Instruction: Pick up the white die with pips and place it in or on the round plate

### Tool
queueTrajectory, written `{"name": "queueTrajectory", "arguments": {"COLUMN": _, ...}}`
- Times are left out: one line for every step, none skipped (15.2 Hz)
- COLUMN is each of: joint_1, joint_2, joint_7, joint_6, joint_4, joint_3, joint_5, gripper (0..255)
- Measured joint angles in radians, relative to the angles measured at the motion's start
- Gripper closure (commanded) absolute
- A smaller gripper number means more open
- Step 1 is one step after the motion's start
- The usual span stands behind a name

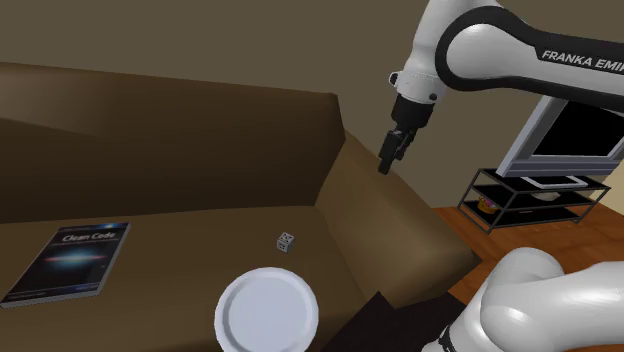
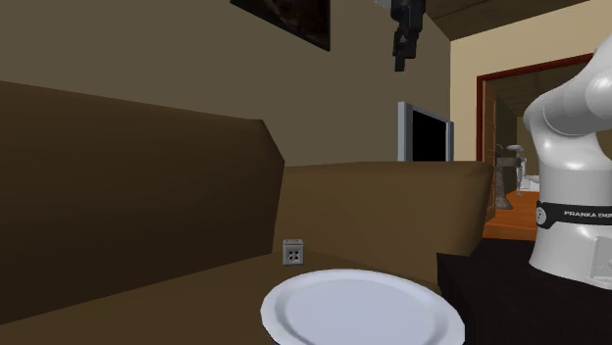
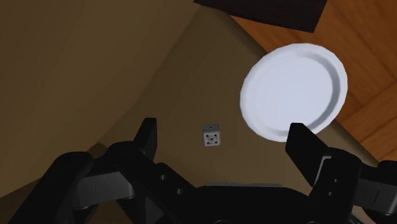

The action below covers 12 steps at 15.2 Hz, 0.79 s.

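Gripper: I see the gripper (image 3: 223, 135) with its two black fingers (image 3: 147, 135) standing well apart and nothing between them. In the shoulder view the gripper (image 1: 388, 155) hangs in the air, pointing down, high above the sofa.
Die: the die (image 3: 212, 135) sits on the brown sofa seat (image 1: 180, 245), far below the gripper. It is near the corner where the backrest meets the armrest.
Die, orientation: it rests flat on one face. It is a cube, so I find no long axis. A pale face with dark pips is turned up toward the wrist camera, and another pipped face looks toward the second exterior camera (image 2: 292, 253). I cannot count the pips surely.
Die and plate: the die (image 1: 286, 241) lies near the plate (image 1: 266, 310) but apart from it, on the side toward the backrest.
Plate: round, white, lying flat at the seat's front edge (image 2: 361, 309).
Book: a dark book (image 1: 70, 258) lies flat on the seat, well apart from the die, toward the shoulder view's left. I read "Clean Code" on its cover.
Arm: the white arm (image 1: 500, 45) bears "FRANKA EMI", cut off by the picture's edge.
Beyond: a flat TV (image 1: 575, 135) stands on a low rack over a wooden floor.
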<state>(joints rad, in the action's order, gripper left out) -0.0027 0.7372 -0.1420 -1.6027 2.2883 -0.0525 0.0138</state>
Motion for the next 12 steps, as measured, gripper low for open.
{"name": "queueTrajectory", "arguments": {"joint_1": 0.0, "joint_2": 0.0, "joint_7": 0.0, "joint_6": 0.0, "joint_4": 0.0, "joint_3": 0.0, "joint_5": 0.0, "gripper": 0}}
{"name": "queueTrajectory", "arguments": {"joint_1": 0.0, "joint_2": -0.007, "joint_7": 0.003, "joint_6": -0.016, "joint_4": 0.01, "joint_3": -0.002, "joint_5": -0.001, "gripper": 0}}
{"name": "queueTrajectory", "arguments": {"joint_1": 0.001, "joint_2": -0.015, "joint_7": 0.009, "joint_6": -0.039, "joint_4": 0.027, "joint_3": -0.006, "joint_5": -0.004, "gripper": 0}}
{"name": "queueTrajectory", "arguments": {"joint_1": 0.002, "joint_2": -0.039, "joint_7": 0.017, "joint_6": -0.066, "joint_4": 0.03, "joint_3": -0.012, "joint_5": -0.008, "gripper": 0}}
{"name": "queueTrajectory", "arguments": {"joint_1": 0.001, "joint_2": -0.055, "joint_7": 0.019, "joint_6": -0.101, "joint_4": 0.05, "joint_3": -0.012, "joint_5": -0.008, "gripper": 0}}
{"name": "queueTrajectory", "arguments": {"joint_1": 0.0, "joint_2": -0.068, "joint_7": 0.022, "joint_6": -0.131, "joint_4": 0.068, "joint_3": -0.013, "joint_5": -0.009, "gripper": 0}}
{"name": "queueTrajectory", "arguments": {"joint_1": 0.001, "joint_2": -0.094, "joint_7": 0.029, "joint_6": -0.163, "joint_4": 0.075, "joint_3": -0.018, "joint_5": -0.012, "gripper": 0}}
{"name": "queueTrajectory", "arguments": {"joint_1": 0.002, "joint_2": -0.121, "joint_7": 0.038, "joint_6": -0.195, "joint_4": 0.082, "joint_3": -0.025, "joint_5": -0.015, "gripper": 0}}
{"name": "queueTrajectory", "arguments": {"joint_1": 0.001, "joint_2": -0.151, "joint_7": 0.044, "joint_6": -0.229, "joint_4": 0.087, "joint_3": -0.029, "joint_5": -0.016, "gripper": 0}}
{"name": "queueTrajectory", "arguments": {"joint_1": -0.001, "joint_2": -0.166, "joint_7": 0.043, "joint_6": -0.258, "joint_4": 0.101, "joint_3": -0.026, "joint_5": -0.015, "gripper": 0}}
{"name": "queueTrajectory", "arguments": {"joint_1": -0.003, "joint_2": -0.185, "joint_7": 0.045, "joint_6": -0.288, "joint_4": 0.112, "joint_3": -0.027, "joint_5": -0.015, "gripper": 0}}
{"name": "queueTrajectory", "arguments": {"joint_1": -0.002, "joint_2": -0.22, "joint_7": 0.053, "joint_6": -0.324, "joint_4": 0.115, "joint_3": -0.033, "joint_5": -0.017, "gripper": 0}}
